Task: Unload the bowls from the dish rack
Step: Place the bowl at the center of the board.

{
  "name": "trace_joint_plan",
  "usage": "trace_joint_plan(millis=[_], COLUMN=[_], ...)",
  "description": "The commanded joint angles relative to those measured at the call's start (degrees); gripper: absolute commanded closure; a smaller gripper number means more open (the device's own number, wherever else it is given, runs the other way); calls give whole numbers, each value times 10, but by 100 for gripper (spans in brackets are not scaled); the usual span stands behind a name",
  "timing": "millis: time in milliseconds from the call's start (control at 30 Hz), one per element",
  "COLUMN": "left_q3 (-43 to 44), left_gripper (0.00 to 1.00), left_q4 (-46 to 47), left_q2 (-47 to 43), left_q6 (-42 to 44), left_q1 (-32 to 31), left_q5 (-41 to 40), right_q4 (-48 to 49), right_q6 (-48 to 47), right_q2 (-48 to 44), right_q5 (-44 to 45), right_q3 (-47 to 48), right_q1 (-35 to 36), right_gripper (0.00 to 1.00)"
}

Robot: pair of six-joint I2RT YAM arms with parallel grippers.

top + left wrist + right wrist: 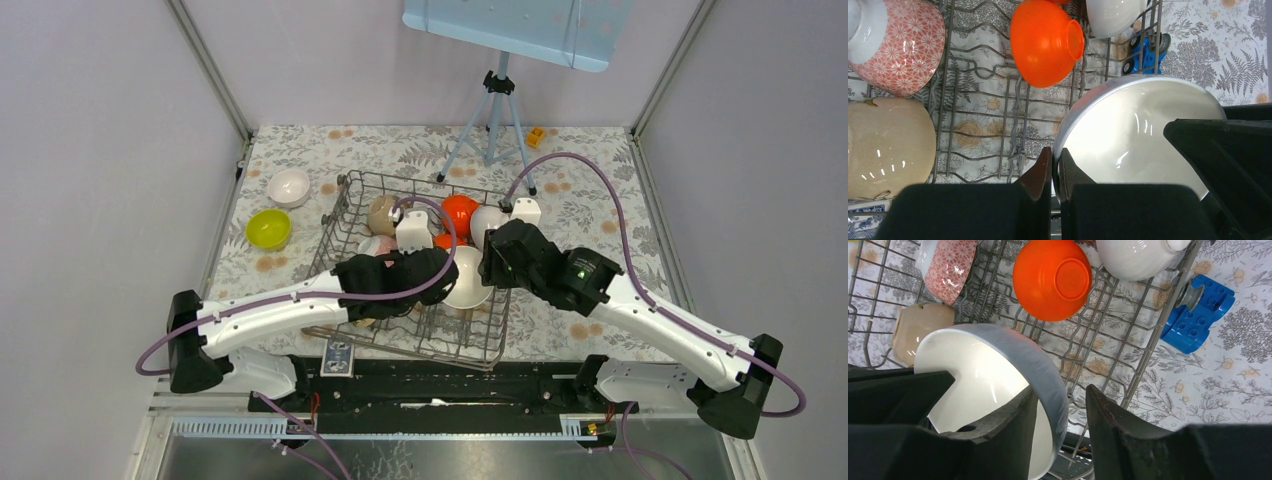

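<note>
The left claw (1054,152) pinches the rim of the white bowl (1128,135). The right claw (1062,391) straddles that rim, spread apart.

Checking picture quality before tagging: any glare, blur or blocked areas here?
Top view: evenly lit, sharp. Left wrist: glare streaks on the white bowl and beige bowl; dark left hand blocks the bottom. Right wrist: sharp, mild sheen on the orange bowl.
</note>
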Motion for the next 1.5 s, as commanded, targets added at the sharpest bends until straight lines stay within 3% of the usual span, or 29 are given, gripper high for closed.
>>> trace_joint_plan(millis=[0,233,400,633,733,800,833,867,967,1033,1067,1233,1467], left_q3=[0,-7,-3,15,23,23,22,20,10,0,-4,-41,-140], left_gripper=[100,100,100,100,100,100,97,84,30,6,2,1,1], left_q4=[47,46,33,33,34,34,33,34,40,41,41,41,57], left_q2=[-34,-36,-31,-14,-8,-10,-13,-16,-33,-48,-57,-119,-261], left_q6=[1,-4,-8,-8,-6,-5,-4,-4,0,-5,-6,3,16], left_q1=[8,12,18,22,22,23,24,24,25,26,28,31,32], left_q5=[18,19,16,23,24,21,20,20,20,19,19,4,-46], right_q4=[-12,-20,-17,-3,-6,-10,-13,-16,-33,-43,-47,-54,16], right_q6=[-42,-55,-60,-70,-71,-71,-72,-74,-86,-96,-101,-126,-90], right_q2=[-10,-2,-1,12,15,12,9,8,10,13,14,14,0], right_q5=[7,0,-12,-40,-39,-27,-20,-13,12,18,20,33,1], right_q3=[32,43,43,38,41,43,45,48,66,78,83,91,25], right_q1=[-6,-13,-13,-13,-13,-13,-13,-13,-19,-31,-40,-120,-354], right_gripper=[50,50,56,80,100,100,100,100,100,100,100,100,100])
